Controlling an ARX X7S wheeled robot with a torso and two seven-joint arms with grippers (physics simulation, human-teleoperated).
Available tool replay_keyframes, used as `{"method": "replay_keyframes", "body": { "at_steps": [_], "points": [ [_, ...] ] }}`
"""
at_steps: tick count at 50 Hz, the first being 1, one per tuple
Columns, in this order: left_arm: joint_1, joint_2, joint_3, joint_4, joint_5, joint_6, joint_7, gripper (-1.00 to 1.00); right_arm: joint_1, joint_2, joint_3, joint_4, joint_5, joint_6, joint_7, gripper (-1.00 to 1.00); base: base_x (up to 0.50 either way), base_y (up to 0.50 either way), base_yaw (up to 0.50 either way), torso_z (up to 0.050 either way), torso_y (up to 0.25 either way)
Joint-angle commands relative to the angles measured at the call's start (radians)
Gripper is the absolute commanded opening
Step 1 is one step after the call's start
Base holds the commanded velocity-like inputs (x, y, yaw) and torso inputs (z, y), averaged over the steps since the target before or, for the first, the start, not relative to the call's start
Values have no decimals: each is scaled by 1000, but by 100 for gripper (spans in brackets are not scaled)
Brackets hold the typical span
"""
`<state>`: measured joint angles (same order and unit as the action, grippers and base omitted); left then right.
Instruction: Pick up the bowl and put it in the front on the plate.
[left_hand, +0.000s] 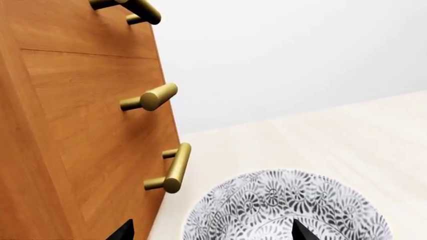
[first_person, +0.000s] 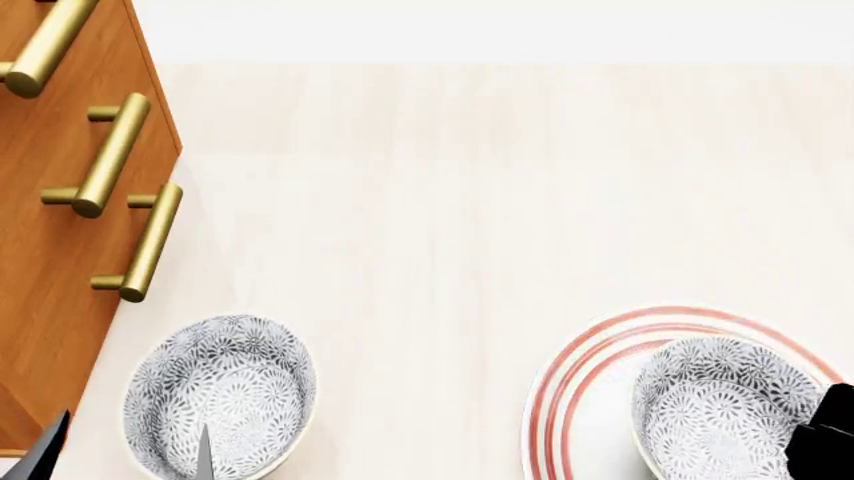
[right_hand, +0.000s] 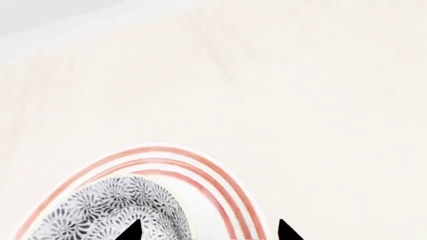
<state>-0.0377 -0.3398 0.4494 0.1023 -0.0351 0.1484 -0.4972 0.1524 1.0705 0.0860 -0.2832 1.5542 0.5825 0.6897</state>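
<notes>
A white bowl with a grey-blue floral pattern (first_person: 220, 395) stands on the pale table beside the wooden cabinet. My left gripper (first_person: 128, 452) is open and straddles that bowl's cabinet-side wall. In the left wrist view one fingertip (left_hand: 300, 231) is over the inside of the bowl (left_hand: 287, 205) and the other is outside it. A look-alike bowl (first_person: 727, 405) sits on the red-ringed plate (first_person: 574, 400). My right gripper (right_hand: 209, 232) is open above the plate (right_hand: 220, 192), with one tip over the bowl (right_hand: 107, 210) and the other past the plate's rim.
A wooden cabinet (first_person: 54, 250) with brass bar handles (first_person: 140, 245) borders the table's left side, close to the left bowl. A pale wall runs along the table's far edge. Only a dark part of the right gripper (first_person: 825, 445) shows in the head view.
</notes>
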Motion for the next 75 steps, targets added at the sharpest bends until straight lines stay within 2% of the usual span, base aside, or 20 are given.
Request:
{"method": "replay_keyframes", "body": {
  "at_steps": [1,11,16,29,32,35,40,47,50,61,66,70,75],
  "points": [
    [8,9,-15,-5,9,19,5,100,-25,18,70,5,-20,-14,127,100,0,0,0,0,0],
    [12,0,-14,29,13,9,3,100,20,43,165,-99,0,-61,229,100,0,0,0,0,0],
    [11,-6,-20,51,9,2,1,100,39,23,205,-147,10,-95,277,100,0,0,0,0,0],
    [21,-37,-65,221,-5,-57,-26,100,1,-139,161,-302,-441,-290,187,100,0,0,0,0,0],
    [24,-44,-74,256,-2,-71,-33,100,-6,-168,140,-329,-491,-322,159,100,0,0,0,0,0],
    [34,-60,-98,324,-3,-92,-47,100,-14,-220,87,-361,-648,-396,105,100,0,0,0,0,0],
    [42,-74,-121,374,0,-102,-62,100,-38,-268,50,-373,-768,-462,69,100,0,0,0,0,0],
    [73,-108,-146,482,61,-112,-89,100,-97,-354,-44,-329,-987,-601,-16,100,0,0,0,0,0],
    [82,-114,-149,498,68,-113,-91,100,-99,-380,-72,-291,-1001,-616,-31,100,0,0,0,0,0],
    [165,-144,-183,416,103,-8,-142,100,-126,-492,-187,-144,-1135,-756,-109,100,0,0,0,0,0],
    [185,-154,-216,392,115,26,-172,100,-136,-519,-194,-102,-1196,-836,-123,100,0,0,0,0,0],
    [180,-168,-282,414,111,13,-205,100,-128,-543,-145,-67,-1231,-926,-100,100,0,0,0,0,0],
    [186,-184,-340,436,132,1,-236,100,-85,-544,-88,-60,-1284,-955,-57,100,0,0,0,0,0]
  ]
}}
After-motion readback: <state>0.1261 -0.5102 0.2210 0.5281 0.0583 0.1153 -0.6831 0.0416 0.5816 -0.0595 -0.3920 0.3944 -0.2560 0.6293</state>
